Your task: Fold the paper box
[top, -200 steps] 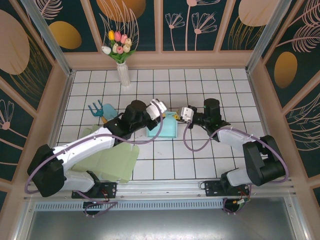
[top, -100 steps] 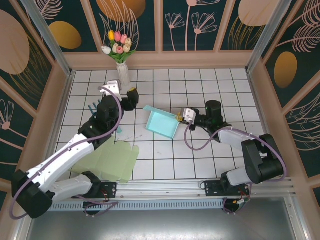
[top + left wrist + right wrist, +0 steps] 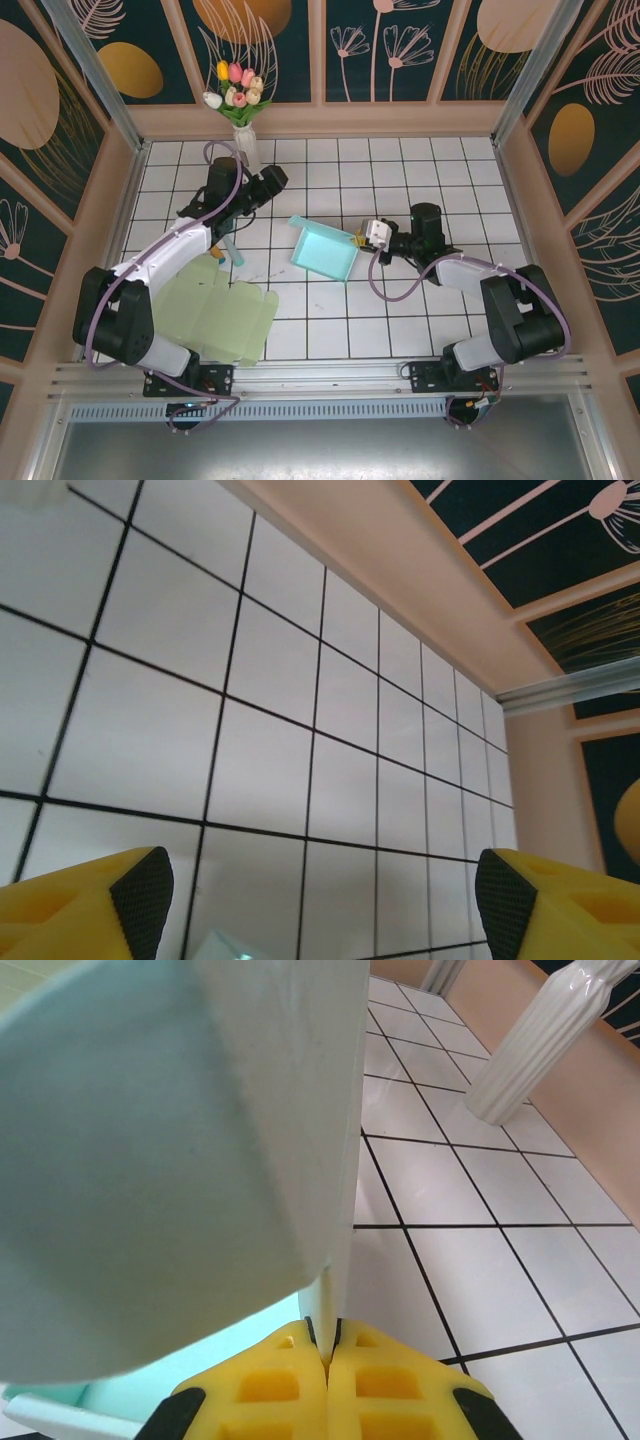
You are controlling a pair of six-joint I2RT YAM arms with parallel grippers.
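A white tiled bench (image 3: 450,180) sits inside a booth with dark, leaf-patterned walls. Near its middle is a light-blue paper box (image 3: 322,250), open at the top and tilted, with one corner pointing toward the back.

The right claw (image 3: 356,238) reaches in from the right and is pinched tight on the right end of the box's back wall. In the right wrist view, its yellow fingers (image 3: 270,1385) meet on the thin edge of that wall. The box (image 3: 180,1160) rises close before the lens and hides the bench on the left.

The left claw (image 3: 272,180) is well apart from the box, toward the back left, and holds nothing. In the left wrist view its yellow, black-padded fingers (image 3: 140,890) stand wide over bare tiles.

Just behind the left claw is a white ribbed vase (image 3: 245,150) of tulips (image 3: 235,88) against the back wall. The vase (image 3: 530,1045) also shows beyond the box in the right wrist view.

A pale green creased card sheet (image 3: 215,315) lies flat at the front left, beside the left arm.
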